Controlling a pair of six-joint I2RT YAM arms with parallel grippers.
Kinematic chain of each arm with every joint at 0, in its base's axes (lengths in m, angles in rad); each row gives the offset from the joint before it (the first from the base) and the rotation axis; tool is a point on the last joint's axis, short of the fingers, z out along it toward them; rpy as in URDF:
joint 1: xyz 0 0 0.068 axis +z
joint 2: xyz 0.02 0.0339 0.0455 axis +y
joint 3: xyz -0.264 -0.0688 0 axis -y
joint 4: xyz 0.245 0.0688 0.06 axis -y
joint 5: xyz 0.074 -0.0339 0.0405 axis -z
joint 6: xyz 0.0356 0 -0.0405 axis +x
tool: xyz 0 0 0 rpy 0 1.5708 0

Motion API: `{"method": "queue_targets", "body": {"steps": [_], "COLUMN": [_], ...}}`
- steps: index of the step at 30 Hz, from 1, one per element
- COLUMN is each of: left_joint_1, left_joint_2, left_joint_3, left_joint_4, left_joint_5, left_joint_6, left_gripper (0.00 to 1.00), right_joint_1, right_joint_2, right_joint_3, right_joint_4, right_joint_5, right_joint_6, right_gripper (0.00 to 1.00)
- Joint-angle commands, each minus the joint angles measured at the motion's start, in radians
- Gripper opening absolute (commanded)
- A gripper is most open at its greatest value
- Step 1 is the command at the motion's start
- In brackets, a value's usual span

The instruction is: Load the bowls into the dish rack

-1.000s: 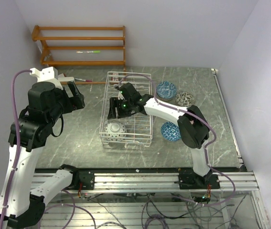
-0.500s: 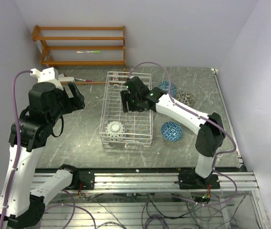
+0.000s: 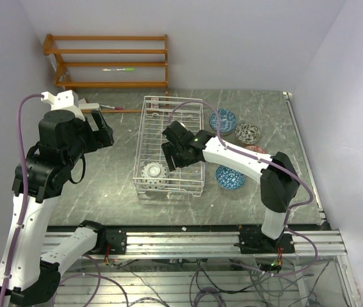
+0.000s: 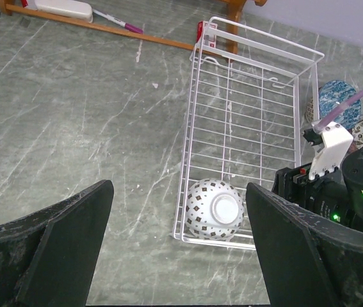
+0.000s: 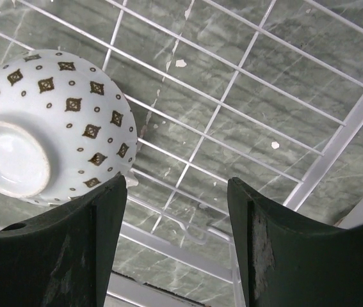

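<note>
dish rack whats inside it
One upside-down bowl in the near left corner. The open right gripper hangs over the middle, hiding part of the dish rack from above.

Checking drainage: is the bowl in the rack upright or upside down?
Upside down: the bowl shows its white foot ring upward, inside the dish rack.

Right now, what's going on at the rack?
One bowl sits upside down in the near-left corner of the dish rack. The right gripper hangs open and empty beside it, over the rack floor. The left gripper is open too, raised off to the left, holding nothing. On the table right of the rack: far blue bowl, grey-white bowl, red bowl partly hidden, near blue bowl.
</note>
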Motion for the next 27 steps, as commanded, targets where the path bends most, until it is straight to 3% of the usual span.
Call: {"method": "queue_targets", "body": {"steps": [1, 10, 17, 22, 27], "left_joint_1": [-0.003, -0.004, -0.004, -0.004, -0.003], "left_joint_2": [-0.009, -0.029, -0.037, -0.038, -0.039], "left_joint_3": [0.034, 0.038, 0.031, 0.027, 0.016], "left_joint_4": [-0.008, -0.032, -0.036, -0.03, -0.024], "left_joint_5": [-0.016, -0.041, -0.048, -0.053, -0.053], "left_joint_6": [-0.003, -0.007, -0.014, -0.02, -0.02], "left_gripper": [0.96, 0.96, 0.97, 0.98, 0.99], "right_joint_1": [0.01, 0.05, 0.066, 0.067, 0.067], "right_joint_2": [0.023, 0.078, 0.063, 0.009, -0.058], "right_joint_3": [0.014, 0.064, 0.048, 0.078, 0.215], "right_joint_4": [0.036, 0.041, 0.125, 0.082, -0.013], "right_joint_5": [0.036, 0.001, -0.109, 0.014, 0.125], "right_joint_6": [0.001, -0.023, -0.029, 0.0, -0.021], "right_gripper": [0.64, 0.64, 0.64, 0.65, 0.66]}}
